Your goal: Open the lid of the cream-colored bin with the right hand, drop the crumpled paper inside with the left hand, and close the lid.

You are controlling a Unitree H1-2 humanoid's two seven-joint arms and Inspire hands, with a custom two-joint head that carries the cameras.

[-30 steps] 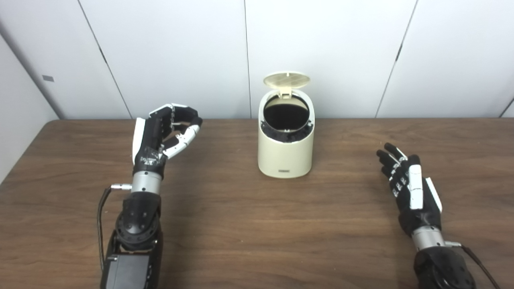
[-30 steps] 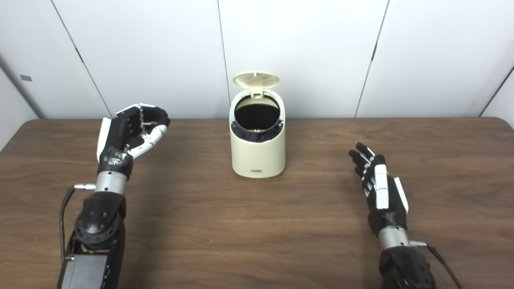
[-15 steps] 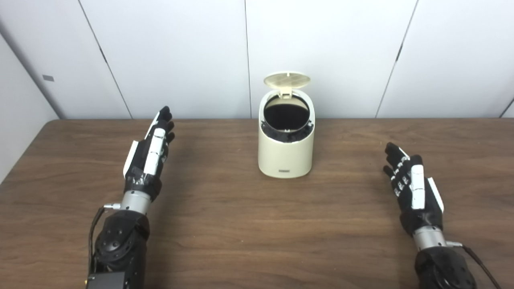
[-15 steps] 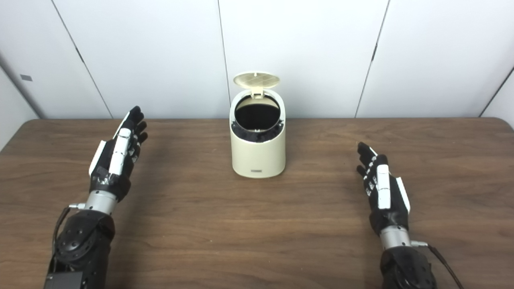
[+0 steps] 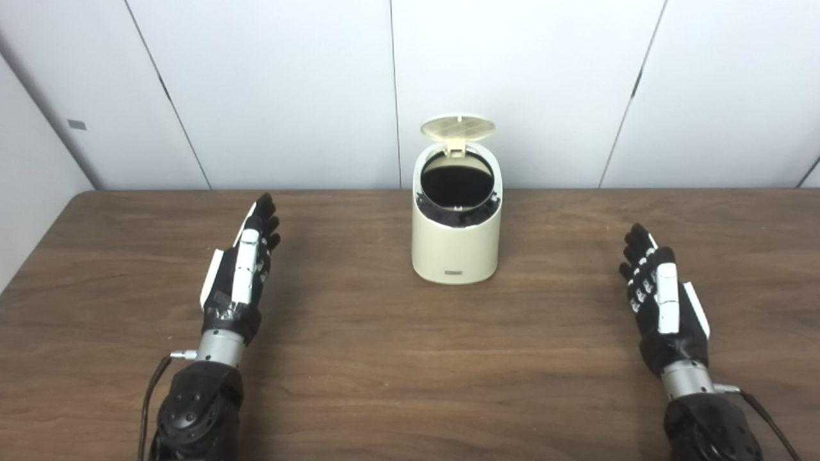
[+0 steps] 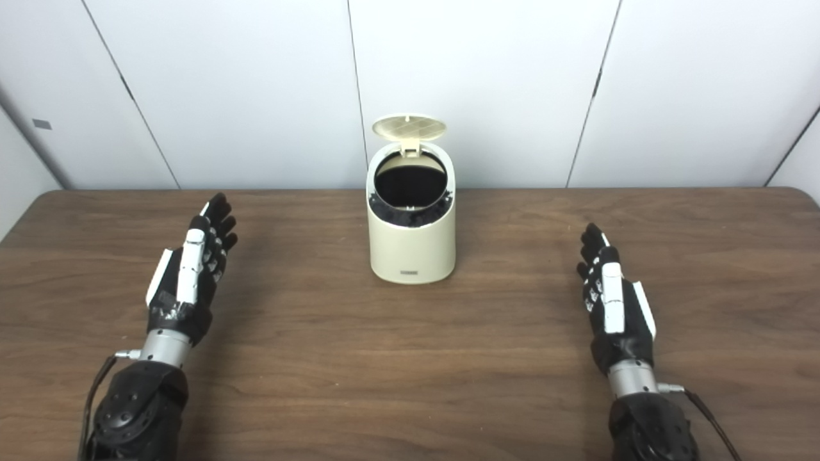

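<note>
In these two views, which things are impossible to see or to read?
- Inside of the cream-colored bin: dark in both views, so any crumpled paper there cannot be seen.
- Small label on the bin's front: too small to read.
- Palms of the left hand and right hand: turned away.
- Both forearms: cut off by the bottom edge.

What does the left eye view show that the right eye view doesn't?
Only the left eye view: hardly anything extra; the wall's small grey tag sits further in from the edge. Only the right eye view: the table's rounded far right corner. Both share the cream bin with its lid standing open, a dark inside where no paper can be made out, and the left hand and right hand open, holding nothing.
</note>
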